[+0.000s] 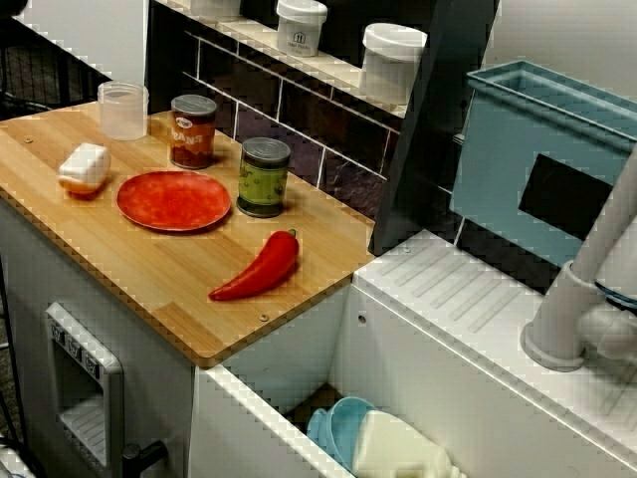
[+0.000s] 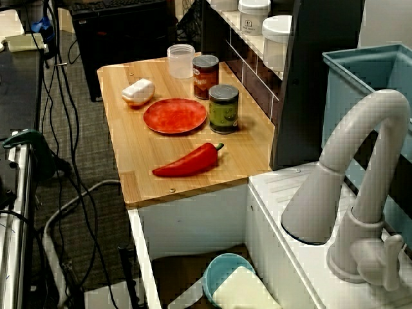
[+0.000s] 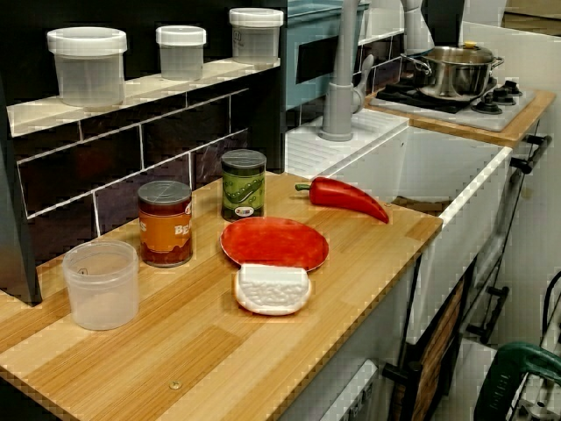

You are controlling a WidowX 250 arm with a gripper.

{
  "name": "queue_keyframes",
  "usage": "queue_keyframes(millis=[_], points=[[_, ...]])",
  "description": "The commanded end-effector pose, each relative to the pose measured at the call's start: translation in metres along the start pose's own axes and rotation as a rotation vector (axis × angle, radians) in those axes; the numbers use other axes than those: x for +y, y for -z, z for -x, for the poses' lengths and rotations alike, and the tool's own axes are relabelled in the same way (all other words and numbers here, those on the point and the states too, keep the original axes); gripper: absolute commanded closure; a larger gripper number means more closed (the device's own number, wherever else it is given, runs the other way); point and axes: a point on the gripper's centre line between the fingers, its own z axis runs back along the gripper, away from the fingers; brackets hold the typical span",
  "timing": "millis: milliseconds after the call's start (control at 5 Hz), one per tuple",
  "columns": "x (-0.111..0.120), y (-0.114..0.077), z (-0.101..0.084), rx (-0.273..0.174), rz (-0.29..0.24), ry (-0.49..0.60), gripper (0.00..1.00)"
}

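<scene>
Only a dark bit of the gripper shows, at the corner of one view. On the wooden counter (image 1: 139,274) a red pepper (image 1: 257,269) (image 2: 188,161) (image 3: 346,196) lies near the edge by the sink. A red plate (image 1: 174,199) (image 2: 175,116) (image 3: 273,243) sits mid-counter, bare. A green can (image 1: 264,176) (image 2: 223,109) (image 3: 243,184) and an orange-labelled can (image 1: 193,130) (image 2: 205,76) (image 3: 165,223) stand upright by the tiled back wall. A white block on an orange base (image 1: 85,167) (image 2: 138,91) (image 3: 273,288) lies just beside the plate. A clear plastic cup (image 1: 123,109) (image 2: 181,60) (image 3: 102,284) stands at the far corner.
The sink (image 2: 193,270) beside the counter holds a blue bowl (image 1: 343,428) (image 2: 222,270) and a pale object. A grey faucet (image 2: 360,193) (image 3: 337,79) rises behind it, beside a blue rack (image 1: 537,149). Lidded jars (image 3: 88,66) line the shelf. A steel pot (image 3: 451,70) sits on the stove.
</scene>
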Motion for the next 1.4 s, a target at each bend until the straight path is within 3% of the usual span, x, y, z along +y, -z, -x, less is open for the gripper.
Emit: queue_keyframes(millis=[0,200,600,800,1000,1200], points=[[0.0,0.0,0.0,0.0,0.0,0.0,0.0],[0.023,0.009,-0.012,0.017,0.005,-0.019,0.0],[0.023,0.009,-0.012,0.017,0.005,-0.019,0.0],[0.035,0.021,-0.024,0.015,-0.01,-0.056,0.0],[0.047,0.029,-0.044,-0.014,-0.036,-0.099,0.0],[0.065,0.048,-0.072,-0.009,-0.08,-0.175,0.0]])
